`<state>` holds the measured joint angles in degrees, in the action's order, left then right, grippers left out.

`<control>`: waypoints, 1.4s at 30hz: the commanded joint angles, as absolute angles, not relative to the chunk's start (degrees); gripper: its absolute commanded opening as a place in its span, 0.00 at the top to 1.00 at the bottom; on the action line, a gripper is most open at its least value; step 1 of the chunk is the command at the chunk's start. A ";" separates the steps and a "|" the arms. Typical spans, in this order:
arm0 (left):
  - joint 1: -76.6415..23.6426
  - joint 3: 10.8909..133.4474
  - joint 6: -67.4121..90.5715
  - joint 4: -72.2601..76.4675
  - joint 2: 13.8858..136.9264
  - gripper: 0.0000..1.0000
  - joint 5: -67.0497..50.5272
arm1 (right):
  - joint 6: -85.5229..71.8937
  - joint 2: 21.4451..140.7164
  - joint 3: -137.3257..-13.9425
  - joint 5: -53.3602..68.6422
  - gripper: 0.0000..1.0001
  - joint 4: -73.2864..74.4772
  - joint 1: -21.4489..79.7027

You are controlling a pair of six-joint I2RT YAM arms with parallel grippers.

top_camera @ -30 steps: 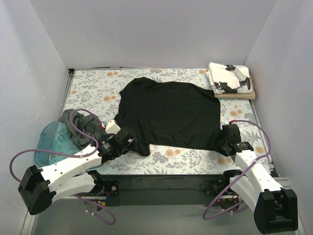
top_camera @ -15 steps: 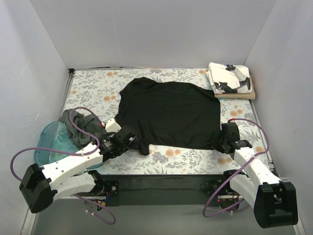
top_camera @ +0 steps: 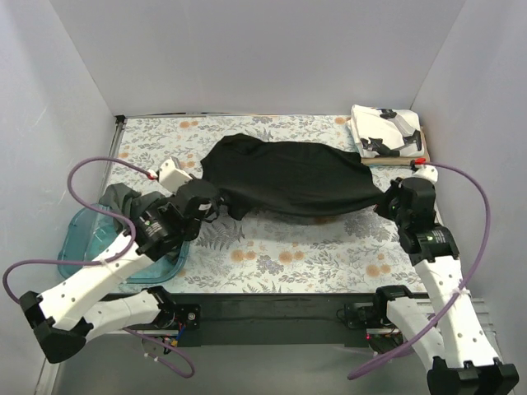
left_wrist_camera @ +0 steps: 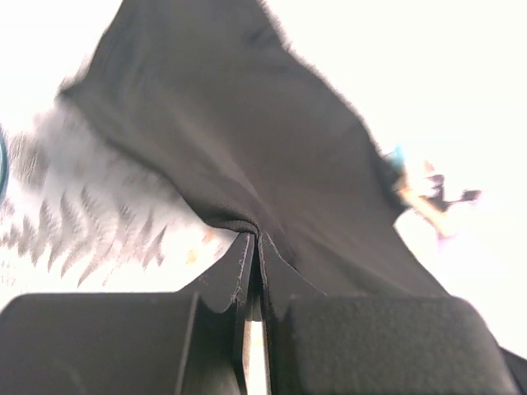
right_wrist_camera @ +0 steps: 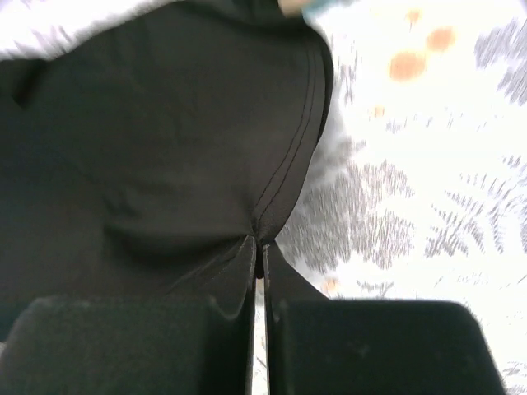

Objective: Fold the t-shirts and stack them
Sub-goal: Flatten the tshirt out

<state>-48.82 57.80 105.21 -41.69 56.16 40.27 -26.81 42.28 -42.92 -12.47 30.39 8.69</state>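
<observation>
Table (top_camera: 272, 265): covered in a floral cloth, with both arms reaching over it from the near edge.
Black shirt (top_camera: 288, 174): spread across the middle of the table. Its far part lies on the cloth, and its near edge is held above the cloth between the two grippers, sagging in the middle.
Tub (top_camera: 81, 243): translucent blue, at the near left of the table, partly under the left arm.
Grey-green shirt (top_camera: 115, 201): crumpled at the tub's far rim, just left of the left gripper.
White shirt (top_camera: 385, 132): printed and folded, in the far right corner, well apart from the black shirt's middle but close to its right end.
Tan shirt (top_camera: 405, 162): folded under the white one, only its near edge showing.
Left gripper (left_wrist_camera: 254, 245): fingers pressed together, pinching the black shirt's near left corner.
Right gripper (right_wrist_camera: 257, 242): fingers pressed together on the hemmed near right corner of the black shirt.
</observation>
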 commanded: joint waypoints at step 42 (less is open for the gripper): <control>-42.74 87.03 65.45 -21.44 71.00 1.00 49.24 | -13.88 52.80 -72.29 -25.84 0.99 29.90 8.53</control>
<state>-47.33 93.69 62.52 -22.63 67.07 43.35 -14.57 48.73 -79.59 -22.85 35.92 8.69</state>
